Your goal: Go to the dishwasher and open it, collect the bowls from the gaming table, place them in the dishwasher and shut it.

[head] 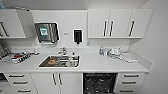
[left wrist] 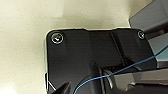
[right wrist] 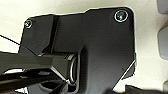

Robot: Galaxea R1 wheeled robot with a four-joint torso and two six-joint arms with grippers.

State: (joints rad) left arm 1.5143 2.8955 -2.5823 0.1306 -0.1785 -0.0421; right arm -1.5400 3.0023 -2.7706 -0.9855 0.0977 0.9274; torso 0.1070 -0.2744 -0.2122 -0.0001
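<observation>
Head view: the dishwasher (head: pixel 100 83) sits under the white countertop (head: pixel 105 65) — its dark inside exposed, right of the sink (head: pixel 60 61). Left wrist view, then right — whether either tool is spread or pressed together, I cannot tell.

The dishwasher (head: pixel 99 83) sits under the counter (head: pixel 95 65) — right of the sink (head: pixel 60 61).

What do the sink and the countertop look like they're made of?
The sink looks like stainless steel: a grey, shiny basin with bright glints along its rim. The countertop appears to be a smooth white laminate or solid surface, matte and seamless; which one can't be told.
</observation>
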